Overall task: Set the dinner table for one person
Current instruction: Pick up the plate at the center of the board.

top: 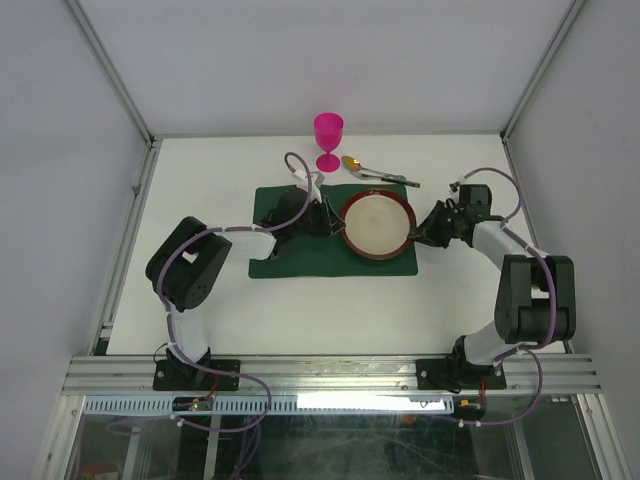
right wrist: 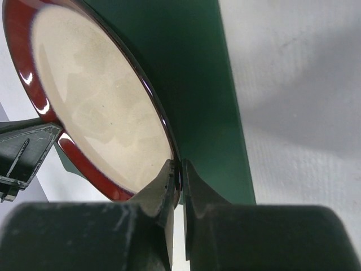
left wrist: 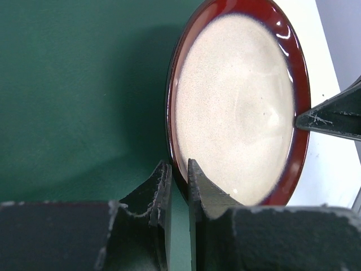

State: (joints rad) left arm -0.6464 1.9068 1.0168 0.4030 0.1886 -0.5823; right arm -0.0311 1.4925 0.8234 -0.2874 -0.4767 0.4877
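Left gripper [left wrist: 178, 170] is clamped on the red-rimmed plate [left wrist: 237, 107] at its 9 o'clock edge. The right gripper [right wrist: 177, 169] pinches the rim at 3 o'clock, over the green placemat [left wrist: 73, 96] at the middle of the dinner table [top: 220, 310]. A pink goblet [top: 328, 140] and a spoon [top: 375, 170] lie toward 12 o'clock.

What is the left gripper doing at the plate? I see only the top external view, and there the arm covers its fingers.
Observer: In the left wrist view, the left gripper is shut on the plate; the red rim runs between its fingers.
Operator: And the right gripper?
Observer: The right wrist view shows the same. The right gripper is shut on the opposite rim.
Operator: Is the right one over the table or the mat?
Observer: It is over the green placemat. The white dinner table begins just beside it.
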